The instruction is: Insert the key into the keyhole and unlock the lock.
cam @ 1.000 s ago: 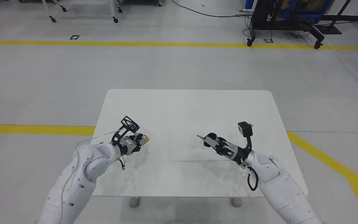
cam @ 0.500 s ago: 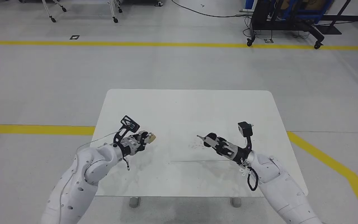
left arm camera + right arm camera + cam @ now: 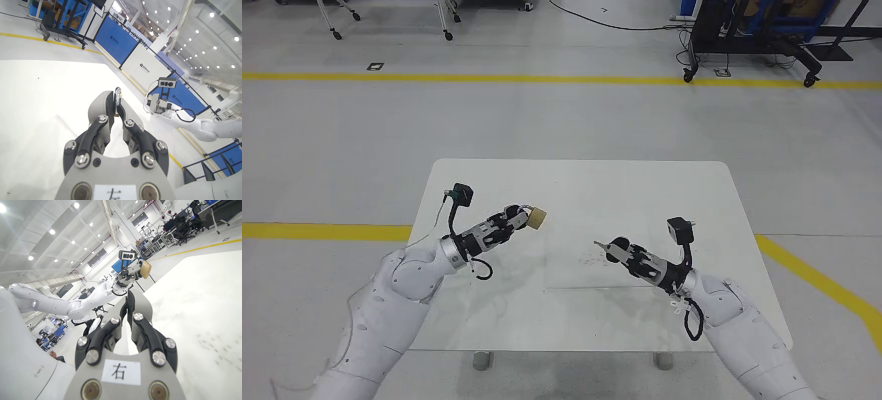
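Note:
A brass padlock (image 3: pixel 535 216) is held above the left half of the white table (image 3: pixel 642 190) by my left gripper (image 3: pixel 522 217), which is shut on it. In the left wrist view the padlock (image 3: pixel 118 94) shows edge-on between the fingertips of the left gripper (image 3: pixel 116 103). My right gripper (image 3: pixel 614 250) is well above the table's middle right, shut on a small silver key (image 3: pixel 598 244) that points toward the padlock. From the right wrist view, the right gripper (image 3: pixel 130 295) has its fingers pressed together and hides the key, with the padlock (image 3: pixel 145 269) farther off.
Faint scuff marks (image 3: pixel 592 260) lie on the table under the right gripper. A gap of bare tabletop separates the two grippers. Yellow floor lines (image 3: pixel 322 231) and equipment carts (image 3: pixel 752 40) stand well away from the table.
My left arm has lifted the padlock off the table area near its left edge and carried it right toward the centre, turning the wrist. The right arm and key have stayed put.

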